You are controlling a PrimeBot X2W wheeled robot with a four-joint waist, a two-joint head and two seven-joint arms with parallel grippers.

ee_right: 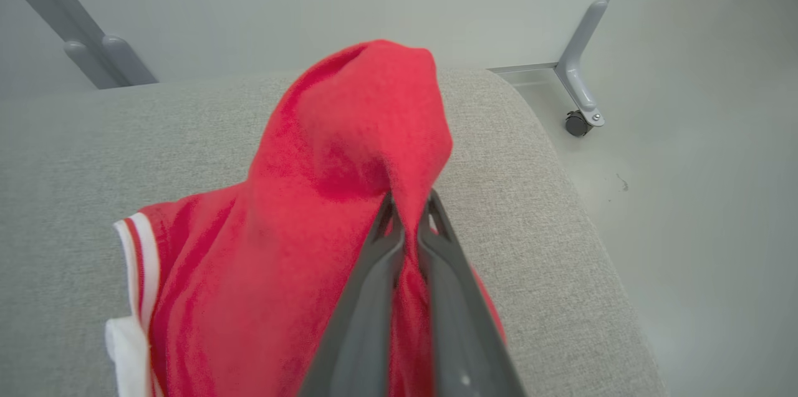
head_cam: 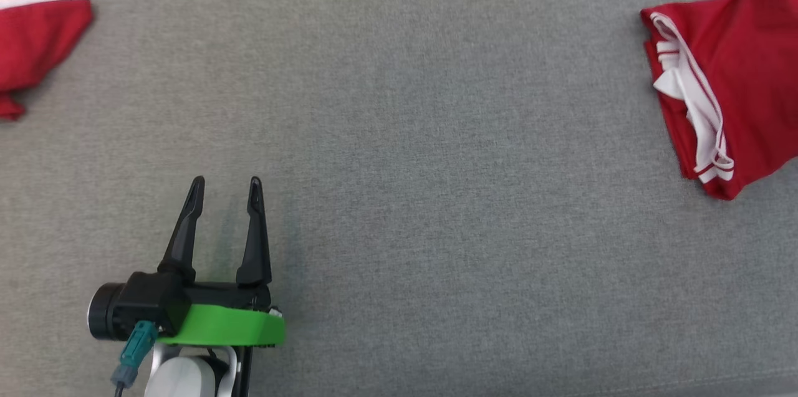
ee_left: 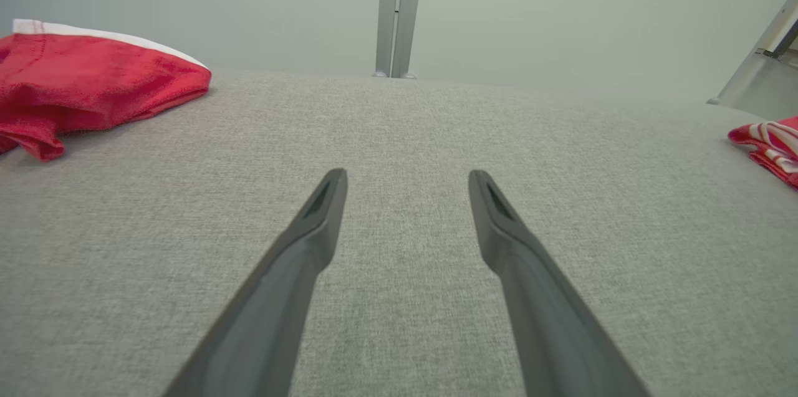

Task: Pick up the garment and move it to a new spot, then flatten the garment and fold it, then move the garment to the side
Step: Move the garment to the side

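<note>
A red garment [head_cam: 742, 73] with white trim lies bunched at the right edge of the grey fabric surface [head_cam: 436, 135]. In the right wrist view my right gripper [ee_right: 411, 205] is shut on a fold of this garment [ee_right: 349, 148], which rises in a peak above the fingertips. A corner of the garment [ee_left: 770, 141] appears far right in the left wrist view. My left gripper [head_cam: 226, 184] hovers open and empty over bare surface at the lower left, well away from the garment. Its spread fingers [ee_left: 406, 177] hold nothing.
A second red garment with white trim [head_cam: 37, 35] lies at the far left edge [ee_left: 93, 79]. The surface's rounded right edge [ee_right: 561, 166] drops to a pale floor, where a frame leg on a caster [ee_right: 576, 123] stands. A grey post [ee_left: 399, 10] rises behind the surface.
</note>
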